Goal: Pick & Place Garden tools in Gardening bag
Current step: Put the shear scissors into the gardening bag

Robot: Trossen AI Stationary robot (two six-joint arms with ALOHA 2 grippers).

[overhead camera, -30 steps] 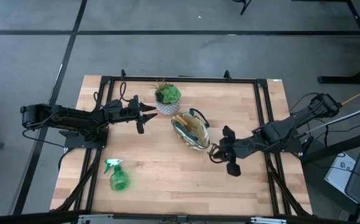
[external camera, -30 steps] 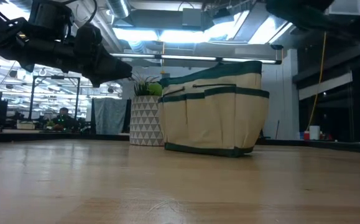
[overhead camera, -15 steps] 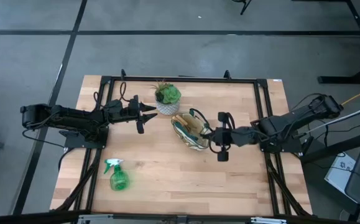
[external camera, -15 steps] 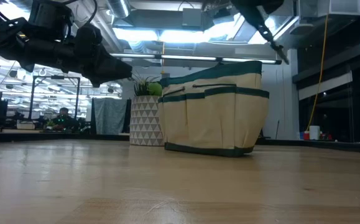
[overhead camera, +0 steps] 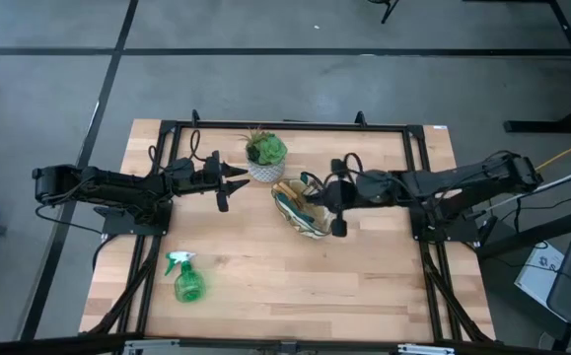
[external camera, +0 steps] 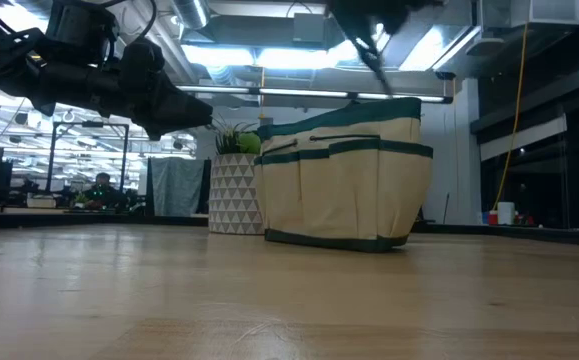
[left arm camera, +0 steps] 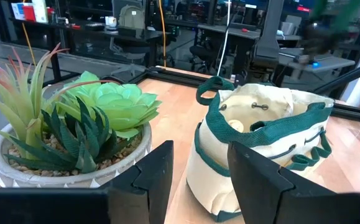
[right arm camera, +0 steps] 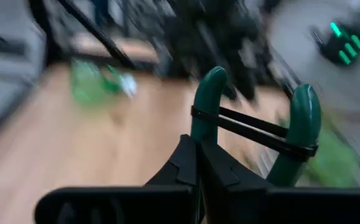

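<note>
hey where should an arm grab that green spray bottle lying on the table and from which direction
Probably at the narrow neck just below the white trigger head, coming straight down from above. The spray bottle lies flat on the table, head toward the far side, with bare wood all around it; its round body looks wider and likelier to slip.

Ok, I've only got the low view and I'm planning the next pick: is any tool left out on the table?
Observer: Yes, a spray bottle lies on the left arm's side, well apart from the bag.
Operator: What has the right arm got?
Observer: The right gripper is shut on a pruner, above the bag's edge.
Operator: And the left?
Observer: The left gripper is open, beside the plant.
</note>
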